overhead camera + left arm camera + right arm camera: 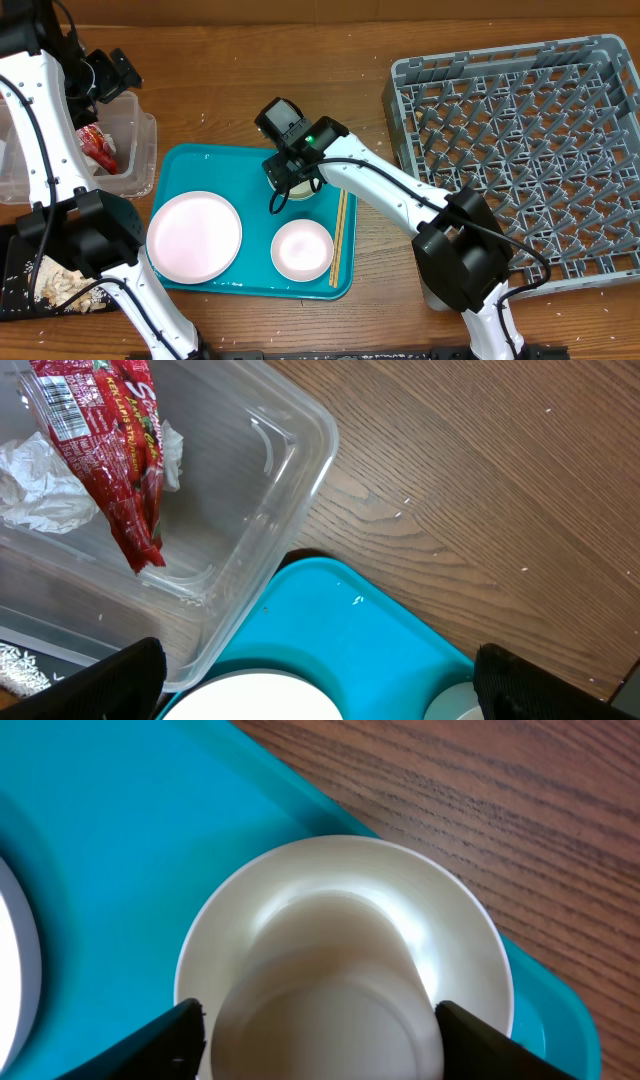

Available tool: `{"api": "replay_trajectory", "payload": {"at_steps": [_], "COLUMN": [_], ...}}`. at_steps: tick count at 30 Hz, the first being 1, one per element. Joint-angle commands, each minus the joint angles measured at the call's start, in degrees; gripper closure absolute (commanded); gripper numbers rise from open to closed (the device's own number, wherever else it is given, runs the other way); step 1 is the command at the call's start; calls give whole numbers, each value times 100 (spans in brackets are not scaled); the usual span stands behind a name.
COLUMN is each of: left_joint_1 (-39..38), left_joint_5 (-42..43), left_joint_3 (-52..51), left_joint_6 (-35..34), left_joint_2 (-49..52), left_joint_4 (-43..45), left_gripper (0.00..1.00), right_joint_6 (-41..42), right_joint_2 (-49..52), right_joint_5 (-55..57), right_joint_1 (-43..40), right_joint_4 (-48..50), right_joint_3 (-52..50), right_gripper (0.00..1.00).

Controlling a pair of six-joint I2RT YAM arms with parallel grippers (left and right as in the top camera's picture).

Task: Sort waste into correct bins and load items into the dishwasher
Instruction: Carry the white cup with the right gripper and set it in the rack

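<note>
White glossy cup (325, 1010) | right jaws astride, grip unclear | left jaws wide, empty

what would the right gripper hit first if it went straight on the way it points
Likely the white cup sitting in the small white dish; the right gripper has its fingers either side of it.
</note>
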Motion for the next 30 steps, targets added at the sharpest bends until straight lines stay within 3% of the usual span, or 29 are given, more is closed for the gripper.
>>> {"api": "replay_trajectory", "payload": {"at_steps": [1, 8, 16, 22, 30], "left_joint_1": [-28, -28, -28, -28, -28], "left_joint_5": [-57, -57, -57, -57, -57], "left_joint_3": [76, 76, 76, 76, 76], "left_joint_6": [92, 92, 90, 90, 92], "left_joint_2": [-52, -52, -52, -52, -52], "left_joint_4": [11, 11, 11, 11, 11], "left_gripper": [0, 0, 0, 0, 0], "right_joint_6": [17, 149, 146, 146, 186], "right_joint_2": [92, 83, 57, 57, 59], "right_joint_5": [39, 37, 39, 166, 166], "right_joint_1": [-15, -26, -374, -1611, -3967], "right_joint_4": [22, -251, -1519, -2249, -2717], "right_joint_3": [-35, 227, 2127, 3681, 3713], "right_gripper": [29, 43, 49, 49, 48]}}
